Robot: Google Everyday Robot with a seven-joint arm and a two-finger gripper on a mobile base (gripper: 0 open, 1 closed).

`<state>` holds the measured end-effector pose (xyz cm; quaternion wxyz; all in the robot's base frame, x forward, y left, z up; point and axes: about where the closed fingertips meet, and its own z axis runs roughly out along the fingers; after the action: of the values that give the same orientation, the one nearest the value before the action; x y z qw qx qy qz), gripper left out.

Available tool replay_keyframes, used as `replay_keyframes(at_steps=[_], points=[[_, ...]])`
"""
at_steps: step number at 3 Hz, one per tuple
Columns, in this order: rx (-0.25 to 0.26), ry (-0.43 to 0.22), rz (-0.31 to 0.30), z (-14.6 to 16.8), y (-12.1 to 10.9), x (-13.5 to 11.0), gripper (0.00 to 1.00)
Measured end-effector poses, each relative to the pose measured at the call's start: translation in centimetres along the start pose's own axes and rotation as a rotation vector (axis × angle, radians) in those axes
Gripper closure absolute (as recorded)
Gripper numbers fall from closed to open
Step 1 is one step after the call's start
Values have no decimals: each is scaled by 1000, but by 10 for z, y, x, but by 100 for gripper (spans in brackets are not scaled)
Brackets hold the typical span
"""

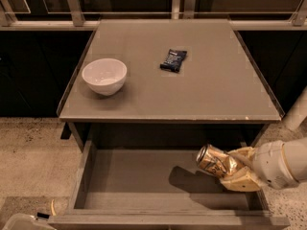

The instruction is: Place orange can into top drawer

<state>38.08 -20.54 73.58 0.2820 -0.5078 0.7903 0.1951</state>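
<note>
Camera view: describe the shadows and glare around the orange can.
In the camera view, the orange can, clamped in the gripper over the right side of the top drawer, glints with highlights and throws a dark shadow on the drawer floor.

Dim warm overhead light; pincer gripping orange can over top drawer right, shadow falls left.
</note>
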Motion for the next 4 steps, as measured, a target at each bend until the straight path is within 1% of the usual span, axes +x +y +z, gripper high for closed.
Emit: replay_keyframes(at_steps=[1,2,3,4], points=[[-6,-33,56,35,-11,40,100],[-18,-48,103,60,-19,66,100],[-23,-50,107,62,-19,67,81],[-23,-50,107,62,-19,67,58]])
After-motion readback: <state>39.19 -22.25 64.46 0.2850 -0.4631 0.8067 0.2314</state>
